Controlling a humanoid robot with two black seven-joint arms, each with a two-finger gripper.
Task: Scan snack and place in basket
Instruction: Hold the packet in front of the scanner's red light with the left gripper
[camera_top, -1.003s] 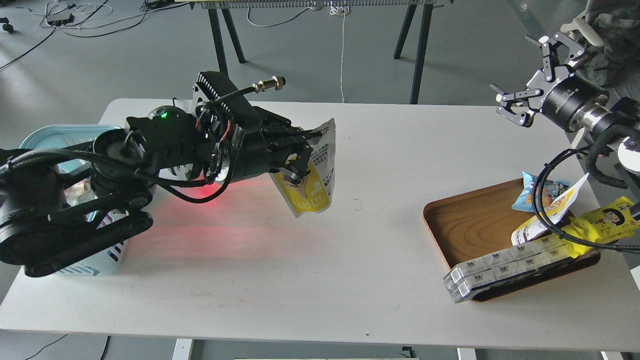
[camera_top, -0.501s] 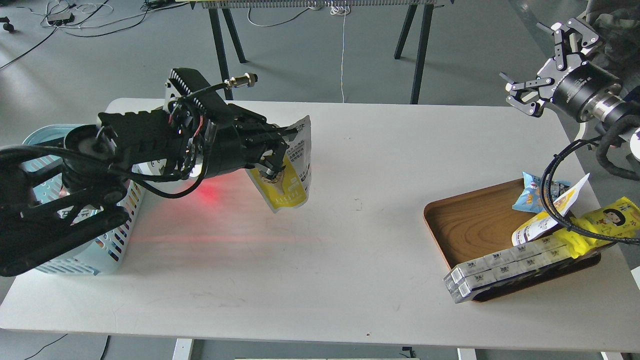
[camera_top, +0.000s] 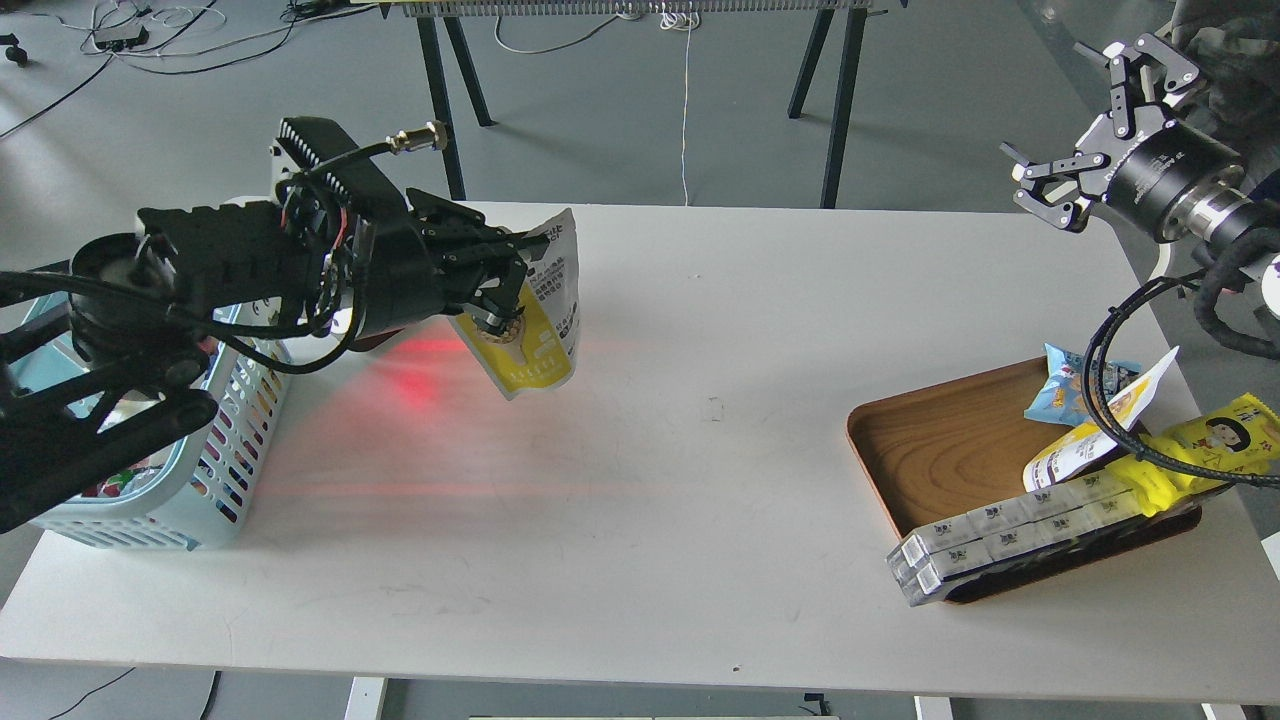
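Note:
My left gripper (camera_top: 505, 290) is shut on the snack (camera_top: 535, 330), a yellow and white pouch that hangs above the table's left half, its white back with dark text facing up and right. The light blue basket (camera_top: 215, 470) stands at the table's left edge, partly hidden under my left arm; the pouch is to its right, outside it. A red glow lies on the table below the pouch. My right gripper (camera_top: 1095, 130) is open and empty, raised high beyond the table's far right corner.
A brown wooden tray (camera_top: 950, 440) at the right holds a light blue snack bag (camera_top: 1065, 385), a yellow and white pouch (camera_top: 1075, 450), a bright yellow cartoon-face packet (camera_top: 1215, 440) and long grey-white boxes (camera_top: 1010, 535). A black cable hangs over the tray. Table legs stand behind.
My left arm has moved left toward the basket, carrying the snack along. My right gripper rose and drew back to the right, then held still.

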